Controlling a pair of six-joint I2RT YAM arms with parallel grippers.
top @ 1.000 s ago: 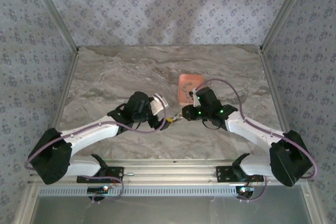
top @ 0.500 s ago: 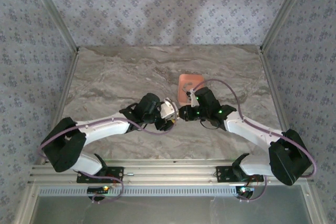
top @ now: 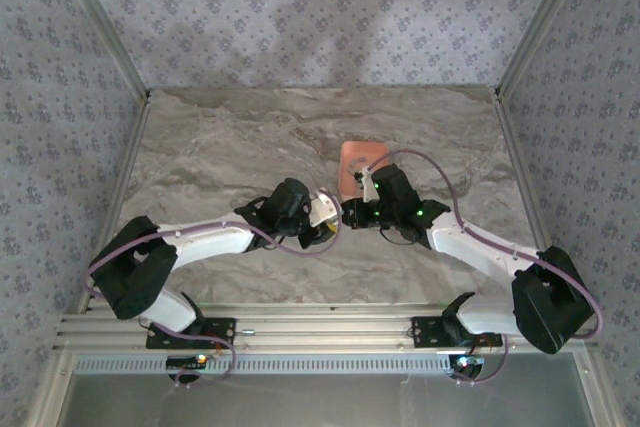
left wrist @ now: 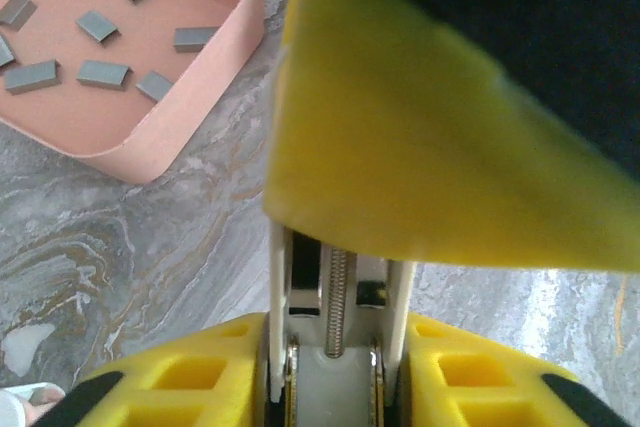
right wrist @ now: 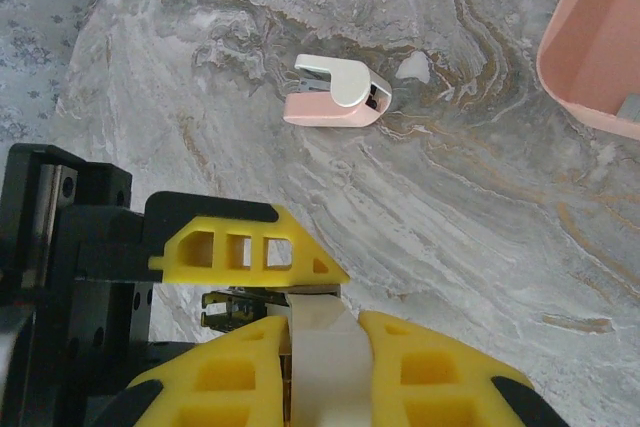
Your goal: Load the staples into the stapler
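The stapler (left wrist: 340,282) is white, with a metal channel and a spring showing along its middle. It hangs above the table between both grippers. My left gripper (left wrist: 335,337) is closing on its white side rails. My right gripper (right wrist: 325,319) is shut on the white end (right wrist: 322,372) of the stapler, and its yellow finger (left wrist: 430,147) looms large and blurred in the left wrist view. From above, the left gripper (top: 327,219) and the right gripper (top: 347,213) meet tip to tip just in front of the salmon tray (top: 358,155). Several grey staples (left wrist: 103,72) lie loose in the tray (left wrist: 205,87).
A small pink-and-white object (right wrist: 335,95) lies on the marble table beyond the grippers. The tray's corner (right wrist: 590,57) is at the right of the right wrist view. The left gripper's yellow finger (right wrist: 250,247) sits close beside my right fingers.
The left arm swung right to the stapler held by the right gripper, and its jaws are closing on it. The right arm has hardly moved.
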